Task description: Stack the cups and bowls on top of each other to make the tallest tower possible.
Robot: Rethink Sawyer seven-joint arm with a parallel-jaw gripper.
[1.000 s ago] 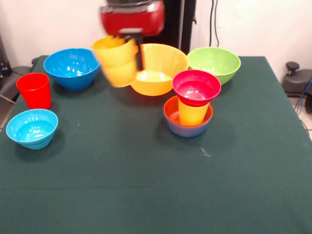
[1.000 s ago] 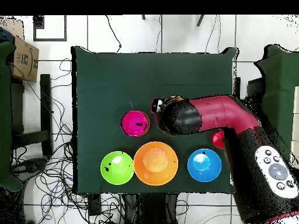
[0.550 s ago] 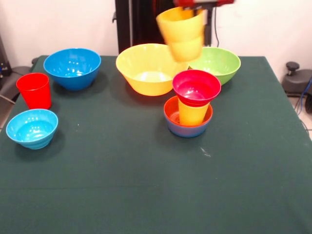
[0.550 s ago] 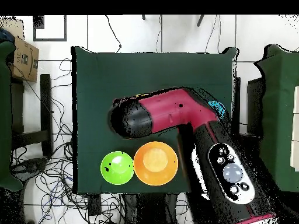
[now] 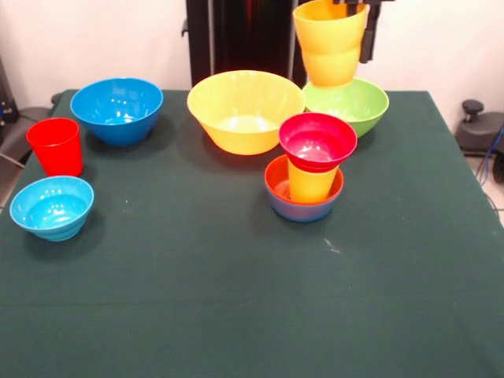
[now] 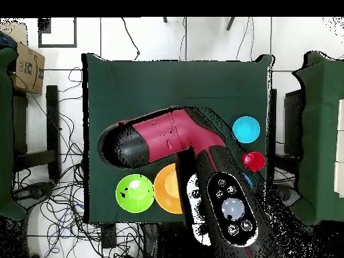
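Observation:
Two nested yellow cups (image 5: 331, 43) hang in the air at the top of the front view, above the lime green bowl (image 5: 350, 102). My gripper (image 5: 356, 22) is shut on their rim; one black finger (image 5: 366, 39) runs down the outside wall. The tower (image 5: 309, 177) stands lower, in front and slightly left of them: a blue bowl holding an orange-red bowl, a yellow cup, and a crimson bowl (image 5: 316, 140) on top. In the overhead view the arm (image 6: 161, 138) hides the tower and the held cups.
The large yellow-orange bowl (image 5: 245, 109) sits left of the green one, the medium blue bowl (image 5: 116, 109) far left. A red cup (image 5: 56, 146) and a light-blue bowl (image 5: 52, 206) stand near the left edge. Overhead: green bowl (image 6: 135, 193), light-blue bowl (image 6: 246, 129), red cup (image 6: 254, 160).
The gripper has carried the nested yellow cups rightward, from over the yellow-orange bowl to above the green bowl. In the overhead view the arm has swung further left.

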